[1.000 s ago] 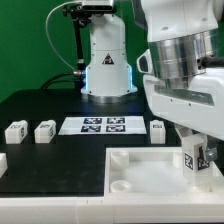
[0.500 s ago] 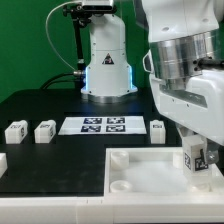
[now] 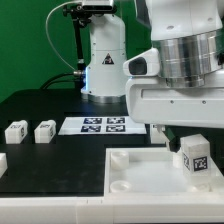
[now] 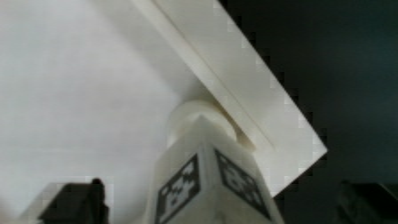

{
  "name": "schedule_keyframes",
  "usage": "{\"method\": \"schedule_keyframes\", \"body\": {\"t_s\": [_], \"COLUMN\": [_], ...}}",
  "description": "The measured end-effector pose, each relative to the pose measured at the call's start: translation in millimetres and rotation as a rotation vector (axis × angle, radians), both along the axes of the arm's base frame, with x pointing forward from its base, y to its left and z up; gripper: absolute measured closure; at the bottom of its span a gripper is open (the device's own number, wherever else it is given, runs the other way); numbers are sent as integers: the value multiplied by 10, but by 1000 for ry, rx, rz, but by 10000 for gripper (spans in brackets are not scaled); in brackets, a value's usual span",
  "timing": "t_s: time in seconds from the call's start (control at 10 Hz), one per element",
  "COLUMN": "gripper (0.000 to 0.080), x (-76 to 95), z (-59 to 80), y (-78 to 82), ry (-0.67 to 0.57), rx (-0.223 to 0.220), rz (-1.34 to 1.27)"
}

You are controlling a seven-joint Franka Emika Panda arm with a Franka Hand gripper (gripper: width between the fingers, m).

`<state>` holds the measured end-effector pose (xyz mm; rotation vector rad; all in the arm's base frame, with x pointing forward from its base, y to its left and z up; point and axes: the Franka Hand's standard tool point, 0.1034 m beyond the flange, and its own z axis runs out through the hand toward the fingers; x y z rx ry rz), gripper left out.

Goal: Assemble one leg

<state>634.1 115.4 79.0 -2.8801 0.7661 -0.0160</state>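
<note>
A white leg (image 3: 193,158) with a black-and-white tag stands upright in the near corner socket of the large white tray (image 3: 140,178), on the exterior view's right. My gripper (image 3: 192,148) hangs straight above it, its broad face toward the camera. In the wrist view the leg (image 4: 210,172) rises from the tray's corner (image 4: 249,90) with one edge toward the camera. The dark fingertips (image 4: 75,202) stand on either side of it with a gap showing. The gripper (image 4: 217,203) is open around the leg and does not touch it.
Two more white legs (image 3: 14,130) (image 3: 44,130) lie on the black table at the exterior view's left. The marker board (image 3: 103,125) lies behind the tray. The robot's base (image 3: 105,60) stands at the back. The tray has another round socket (image 3: 120,183) at its near left.
The hand has turned about its vertical axis and now shows its broad face. The leg stays in the corner socket, and its tag now faces the camera more squarely.
</note>
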Motion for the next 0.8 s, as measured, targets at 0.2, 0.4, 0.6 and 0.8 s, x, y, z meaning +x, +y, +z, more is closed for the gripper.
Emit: {"method": "schedule_keyframes", "body": {"t_s": [0.2,0.4,0.6,0.8], "gripper": [151,151,382,501], "x": [108,141,141,145], "z": [66,80,79,80], "y": [7,39,38,17], "ry": [-61,-86,-82,-63], "rx": [-85,-94,-92,-83], "rz": [405,554,521,360]}}
